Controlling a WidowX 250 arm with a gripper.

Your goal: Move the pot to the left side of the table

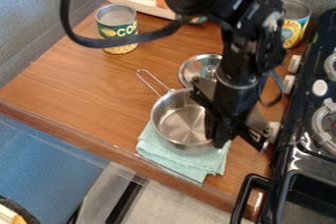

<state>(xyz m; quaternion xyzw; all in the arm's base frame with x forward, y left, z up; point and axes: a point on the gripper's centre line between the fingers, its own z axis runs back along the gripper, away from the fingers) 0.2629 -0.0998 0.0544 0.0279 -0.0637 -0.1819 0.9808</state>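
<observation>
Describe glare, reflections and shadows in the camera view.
Camera view: bright reflections on the pot and lid; pale sheen along the wooden counter's front edge; glossy highlights on the black stove; small glints on the otherwise dark arm; shadows on the wood look soft.

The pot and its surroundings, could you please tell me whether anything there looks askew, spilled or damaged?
Nothing visible looks spilled or damaged. Only the cloth seems slightly untidy, lying askew and creased under the pot.

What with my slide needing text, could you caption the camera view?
Black WidowX robot arm over a metal saucepan resting on a teal cloth beside a stove.
</observation>
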